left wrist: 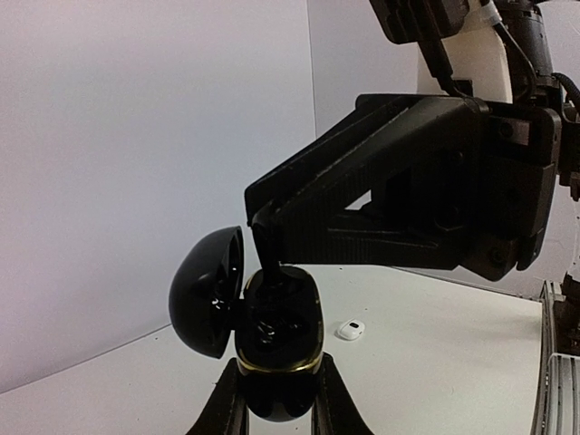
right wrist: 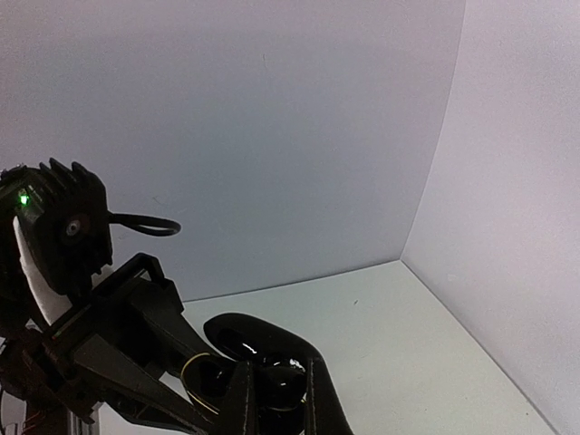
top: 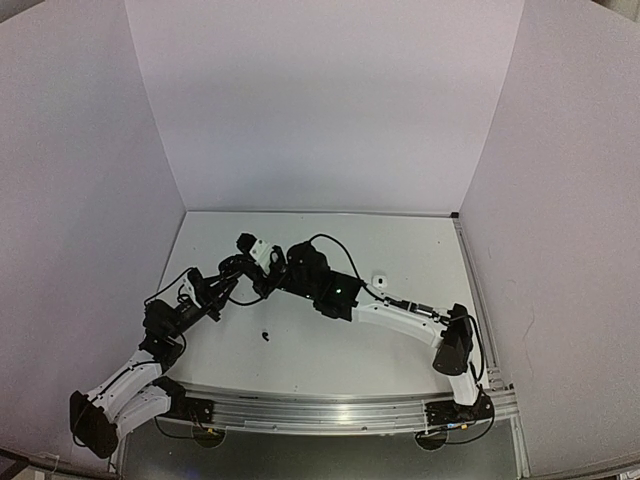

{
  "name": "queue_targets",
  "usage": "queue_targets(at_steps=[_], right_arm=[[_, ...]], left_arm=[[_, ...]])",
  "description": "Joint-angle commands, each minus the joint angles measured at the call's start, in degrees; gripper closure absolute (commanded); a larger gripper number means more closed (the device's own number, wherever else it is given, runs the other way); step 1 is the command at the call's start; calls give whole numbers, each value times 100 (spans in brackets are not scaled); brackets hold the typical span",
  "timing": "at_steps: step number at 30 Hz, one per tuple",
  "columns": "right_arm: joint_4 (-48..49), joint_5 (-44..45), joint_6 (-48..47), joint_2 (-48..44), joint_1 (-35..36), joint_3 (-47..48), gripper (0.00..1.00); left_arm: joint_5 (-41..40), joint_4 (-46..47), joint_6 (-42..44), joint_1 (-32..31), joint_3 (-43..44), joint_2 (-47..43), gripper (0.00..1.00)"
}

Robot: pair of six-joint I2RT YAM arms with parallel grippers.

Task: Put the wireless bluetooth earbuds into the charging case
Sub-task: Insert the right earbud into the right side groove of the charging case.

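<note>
My left gripper (left wrist: 276, 394) is shut on an open black charging case (left wrist: 279, 331) with a gold rim, held upright above the table, its lid (left wrist: 207, 290) swung to the left. My right gripper (right wrist: 278, 391) is shut on a black earbud (right wrist: 281, 385) and holds it at the case's top opening; in the left wrist view the bud's stem (left wrist: 268, 265) reaches into the case. In the top view both grippers meet at the left middle of the table, left gripper (top: 248, 266), right gripper (top: 270, 268). Another black earbud (top: 265, 335) lies on the table in front of them.
A small white case (top: 380, 279) lies on the table just beyond the right forearm; it also shows in the left wrist view (left wrist: 351, 330). White walls enclose the table on three sides. A metal rail (top: 330, 408) runs along the near edge.
</note>
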Motion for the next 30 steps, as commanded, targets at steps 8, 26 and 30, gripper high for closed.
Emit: queue_targets(at_steps=[8, 26, 30], right_arm=[[156, -12, -809, 8, 25, -281, 100], [-22, 261, -668, 190, 67, 33, 81], [-87, 247, -570, 222, 69, 164, 73]], left_arm=[[-222, 470, -262, -19, 171, 8, 100], [-99, 444, -220, -20, 211, 71, 100], [-97, 415, -210, -19, 211, 68, 100]])
